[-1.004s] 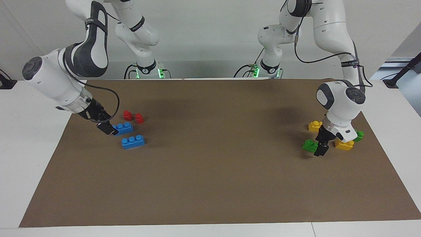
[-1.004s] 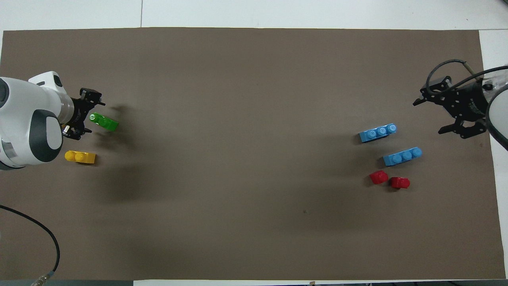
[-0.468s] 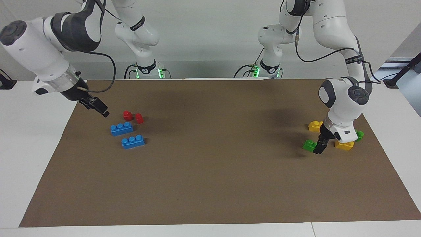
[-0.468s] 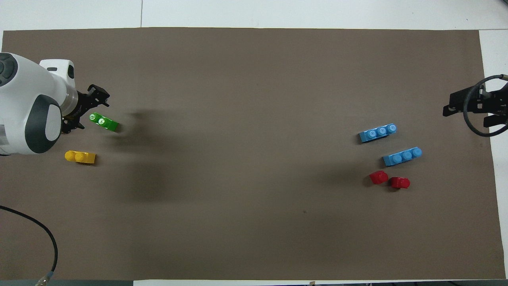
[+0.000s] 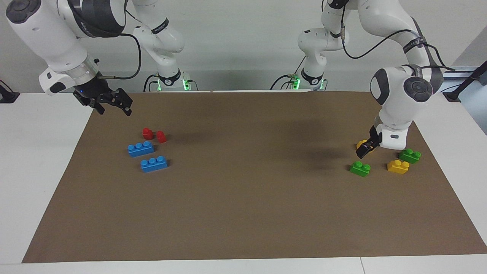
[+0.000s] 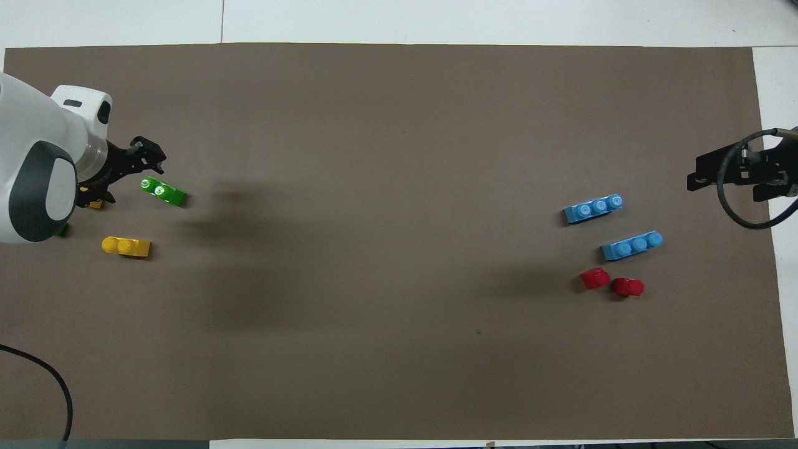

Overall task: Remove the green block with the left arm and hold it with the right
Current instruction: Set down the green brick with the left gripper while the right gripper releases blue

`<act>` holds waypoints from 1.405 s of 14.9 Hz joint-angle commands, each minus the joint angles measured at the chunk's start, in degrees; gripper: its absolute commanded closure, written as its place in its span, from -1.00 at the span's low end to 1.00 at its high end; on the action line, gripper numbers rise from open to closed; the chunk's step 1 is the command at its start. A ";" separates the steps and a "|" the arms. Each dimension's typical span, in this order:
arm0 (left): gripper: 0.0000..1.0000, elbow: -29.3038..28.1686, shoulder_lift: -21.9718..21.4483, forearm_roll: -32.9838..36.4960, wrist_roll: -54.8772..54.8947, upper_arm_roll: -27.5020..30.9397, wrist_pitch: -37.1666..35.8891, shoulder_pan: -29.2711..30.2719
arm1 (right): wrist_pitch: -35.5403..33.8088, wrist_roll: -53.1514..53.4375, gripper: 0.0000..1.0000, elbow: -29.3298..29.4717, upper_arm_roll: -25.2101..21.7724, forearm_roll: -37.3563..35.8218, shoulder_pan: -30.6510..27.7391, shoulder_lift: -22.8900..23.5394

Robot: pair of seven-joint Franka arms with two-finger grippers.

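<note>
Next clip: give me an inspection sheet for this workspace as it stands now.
Surface: brown mat on a white table.
Job's things: two green blocks on the mat, neither held.
Clutter: two yellow blocks, two blue bricks, two red pieces.
Grippers: left gripper raised over the yellow and green blocks, empty; right gripper open, raised over the mat's edge.
Cables: on both arms; one loop over the mat.
Surroundings: nothing seen.

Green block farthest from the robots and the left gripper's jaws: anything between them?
Nothing. In the facing view only bare mat separates the green block from the raised left gripper; a yellow brick sits beside the block.
</note>
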 commanded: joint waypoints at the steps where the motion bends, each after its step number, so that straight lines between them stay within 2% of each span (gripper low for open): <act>1: -1.00 1.42 -1.99 0.92 6.18 -0.25 -5.08 -0.80 | -0.43 -3.57 -1.00 1.09 0.26 -0.96 -1.10 0.13; 4: -1.00 1.42 -3.93 0.57 14.61 -0.51 -8.69 -0.80 | -0.16 -4.99 -1.00 1.00 0.26 -1.04 0.04 0.13; 6: -1.00 1.42 -5.51 0.40 19.54 -0.51 -10.71 -0.72 | -0.08 -4.99 -1.00 1.00 -0.88 -1.22 2.84 0.22; 11: -1.00 -0.43 -10.42 -3.02 25.44 -0.42 -12.74 -0.37 | -0.25 -5.60 -1.00 1.18 -13.33 -1.57 14.26 0.48; 13: -1.00 -2.44 -12.80 -3.73 27.29 -0.42 -12.74 -0.19 | -0.95 -5.69 -1.00 3.89 -17.39 -1.75 18.05 1.61; 17: -1.00 -5.96 -17.20 -6.02 28.96 -0.25 -12.39 0.16 | -1.57 -5.69 -1.00 4.61 -17.50 -1.92 17.45 1.80; 21: -1.00 -7.19 -19.22 -6.37 29.23 -0.34 -12.30 0.07 | -2.00 -5.60 -1.00 4.61 -17.58 -1.92 17.45 1.71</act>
